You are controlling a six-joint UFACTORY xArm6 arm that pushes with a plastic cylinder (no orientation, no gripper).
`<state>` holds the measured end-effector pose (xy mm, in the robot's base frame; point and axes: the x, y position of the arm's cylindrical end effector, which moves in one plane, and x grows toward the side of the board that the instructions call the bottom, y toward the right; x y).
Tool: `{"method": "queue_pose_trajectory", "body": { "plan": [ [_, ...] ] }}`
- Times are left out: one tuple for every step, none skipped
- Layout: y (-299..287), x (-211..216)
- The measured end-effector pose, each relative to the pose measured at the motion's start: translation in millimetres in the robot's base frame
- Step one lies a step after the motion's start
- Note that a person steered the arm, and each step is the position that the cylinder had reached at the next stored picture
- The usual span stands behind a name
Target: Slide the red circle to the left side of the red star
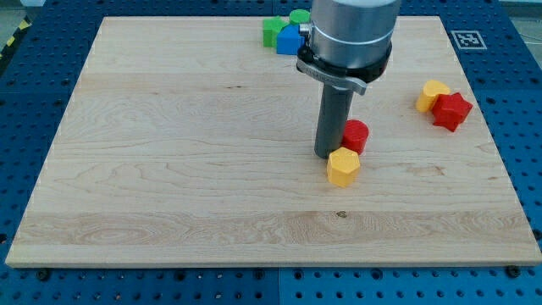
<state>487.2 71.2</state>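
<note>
The red circle (356, 135) lies right of the board's middle. My tip (328, 155) stands against its left side, touching or nearly touching it. A yellow hexagon (343, 167) sits just below the red circle and right of my tip. The red star (451, 111) lies near the board's right edge, well to the right of the red circle. A yellow block (432, 95) touches the red star's upper left side.
At the view's top, a green block (272, 31), a blue block (289, 40) and another green block (299, 17) are clustered, partly hidden by the arm (349, 38). The wooden board (169, 152) lies on a blue perforated table.
</note>
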Motion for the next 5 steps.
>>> {"method": "queue_pose_trajectory", "body": {
  "plan": [
    [30, -1],
    [57, -25],
    [62, -54],
    [61, -53],
    [54, -54]
  ]
}}
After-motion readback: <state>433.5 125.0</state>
